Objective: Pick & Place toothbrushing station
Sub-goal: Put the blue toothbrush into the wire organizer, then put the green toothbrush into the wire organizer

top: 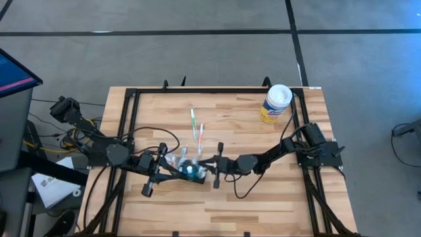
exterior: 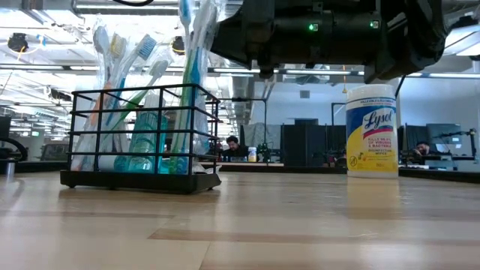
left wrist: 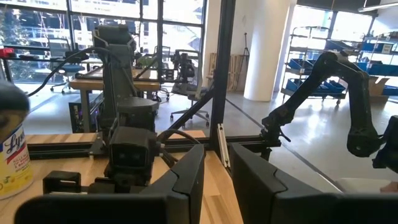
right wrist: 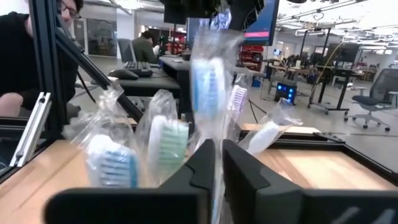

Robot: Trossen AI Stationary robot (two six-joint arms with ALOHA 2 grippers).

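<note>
Seen from above, two dark arms reach inward from opposite sides and nearly meet at the middle, both held well above the table and stretched almost flat. The left end effector (top: 172,169) points right, its fingers (left wrist: 186,180) slightly apart. The right end effector (top: 209,165) points left, its fingers (right wrist: 239,168) nearly together with a narrow gap.

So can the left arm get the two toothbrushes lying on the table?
Probably yes. The two loose toothbrushes lie on open wood with nothing around them, just beyond the left fingers, which are high above the black wire holder.
</note>
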